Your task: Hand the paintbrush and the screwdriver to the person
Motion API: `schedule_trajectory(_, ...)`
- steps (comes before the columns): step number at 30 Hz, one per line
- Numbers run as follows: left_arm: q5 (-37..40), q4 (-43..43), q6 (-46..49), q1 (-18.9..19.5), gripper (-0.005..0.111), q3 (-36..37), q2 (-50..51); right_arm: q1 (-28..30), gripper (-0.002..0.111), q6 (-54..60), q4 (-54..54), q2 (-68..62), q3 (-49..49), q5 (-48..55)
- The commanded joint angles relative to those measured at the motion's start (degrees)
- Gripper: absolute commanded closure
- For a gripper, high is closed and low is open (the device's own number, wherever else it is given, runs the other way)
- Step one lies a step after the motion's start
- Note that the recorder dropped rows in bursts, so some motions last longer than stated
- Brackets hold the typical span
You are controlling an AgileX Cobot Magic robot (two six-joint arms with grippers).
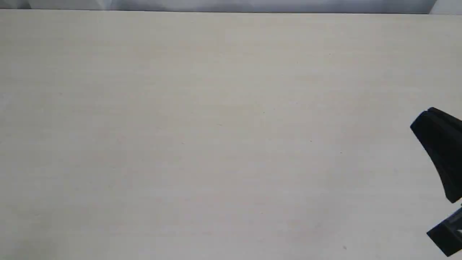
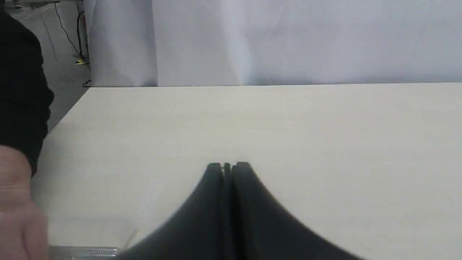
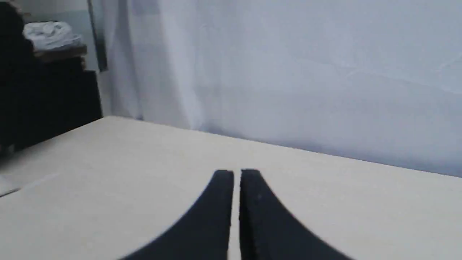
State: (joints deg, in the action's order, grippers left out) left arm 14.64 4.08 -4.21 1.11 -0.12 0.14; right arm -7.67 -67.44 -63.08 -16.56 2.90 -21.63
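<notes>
In the left wrist view, the person's bare hand [image 2: 16, 206] with a black sleeve sits at the picture's edge, over the table's corner. Beside it a strip of ridged silver metal [image 2: 85, 251] pokes into view. It looks like the paintbrush's ferrule, and I see no bristles or handle. My left gripper [image 2: 227, 166] is shut with nothing in it, apart from the hand. My right gripper [image 3: 236, 173] is shut too, with only a thin slit between its bare fingers. It shows at the right edge in the exterior view [image 1: 431, 117]. The screwdriver is out of view.
The pale wooden table [image 1: 216, 126] fills the exterior view, with a white curtain [image 2: 288, 39] behind its far edge. Dark furniture with a white bundle on it [image 3: 47, 72] stands beyond the table's corner. Cables lie on the floor [image 2: 77, 54].
</notes>
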Motion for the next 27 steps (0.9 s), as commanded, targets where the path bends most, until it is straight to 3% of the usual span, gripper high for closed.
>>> schedule_trajectory(1, -0.4, -0.1, -0.1, -0.5, 0.107, 0.1, -0.1, 6.2, 0.104, -1.1, -0.2, 5.2, -2.9, -3.0)
schedule_trajectory(9, -0.4, -0.1, -0.1, -0.5, 0.107, 0.1, -0.1, 15.4, 0.104, -2.3, -5.5, 13.3, -2.9, -4.9)
schedule_trajectory(20, -0.2, -0.3, -0.1, -0.5, 0.107, 0.1, -0.1, 15.8, 0.104, -2.3, -5.5, 13.8, -2.9, -4.9)
schedule_trajectory(27, -0.2, -0.3, -0.1, -0.5, 0.107, 0.1, -0.1, 15.8, 0.104, -3.5, -7.0, 13.8, -2.9, 2.3)
